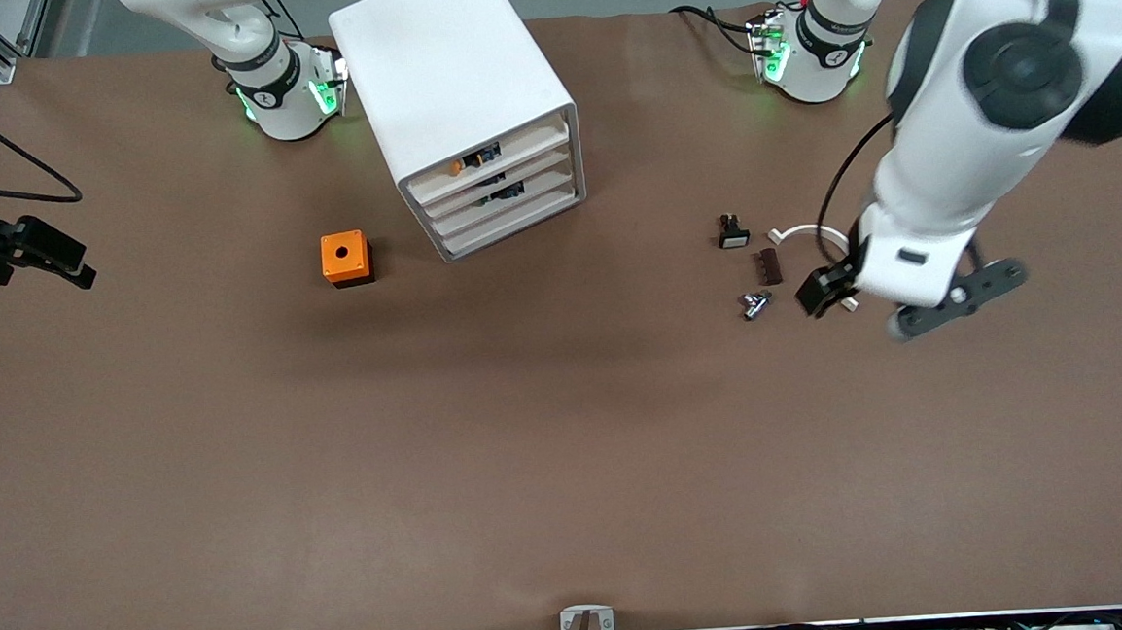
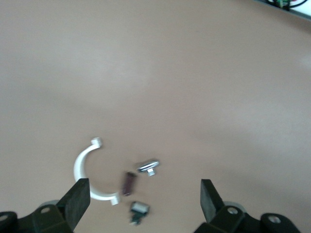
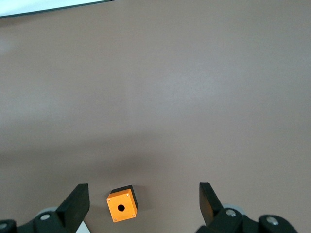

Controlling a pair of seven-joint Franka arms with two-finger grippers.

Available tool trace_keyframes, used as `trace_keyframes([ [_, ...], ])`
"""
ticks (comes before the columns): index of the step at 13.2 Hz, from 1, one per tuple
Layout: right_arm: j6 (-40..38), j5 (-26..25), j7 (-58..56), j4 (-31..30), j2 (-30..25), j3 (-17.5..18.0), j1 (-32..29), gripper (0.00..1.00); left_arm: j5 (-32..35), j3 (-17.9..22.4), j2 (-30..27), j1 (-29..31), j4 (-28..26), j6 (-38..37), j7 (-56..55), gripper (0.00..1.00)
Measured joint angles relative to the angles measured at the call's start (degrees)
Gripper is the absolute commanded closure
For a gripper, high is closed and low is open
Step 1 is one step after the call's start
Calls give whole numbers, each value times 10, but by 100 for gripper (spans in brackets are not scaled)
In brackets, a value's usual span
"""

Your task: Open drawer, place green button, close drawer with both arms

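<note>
The button with the green cap does not show in any view. The white drawer cabinet (image 1: 470, 97) stands on the table between the two arm bases, its three drawers pushed in, with small parts showing in the front slots. My left gripper (image 1: 827, 291) (image 2: 144, 189) is open and empty, up in the air over a cluster of small parts. My right gripper (image 1: 71, 267) (image 3: 141, 191) is open and empty, raised at the right arm's end of the table. Its wrist view looks down on the orange box (image 3: 121, 208).
The orange box with a hole (image 1: 346, 258) sits beside the cabinet. Under the left hand lie a black switch with a white face (image 1: 732, 232) (image 2: 139, 211), a brown piece (image 1: 769, 265) (image 2: 128, 183), a metal part (image 1: 755, 304) (image 2: 148, 167) and a white curved clip (image 1: 809, 234) (image 2: 85, 170).
</note>
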Motion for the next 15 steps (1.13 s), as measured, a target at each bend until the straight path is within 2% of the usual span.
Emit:
trace_keyframes([
  [4,-1,-32,0,-1,0,2,1,0,0,0,-76,39,-3,-77,99,0],
  [9,-1,-33,0,-1,0,2,1,0,0,4,-106,44,-11,-119,134,0],
  [15,-1,-33,0,-3,1,2,1,0,-43,57,-136,71,-40,-125,268,0],
])
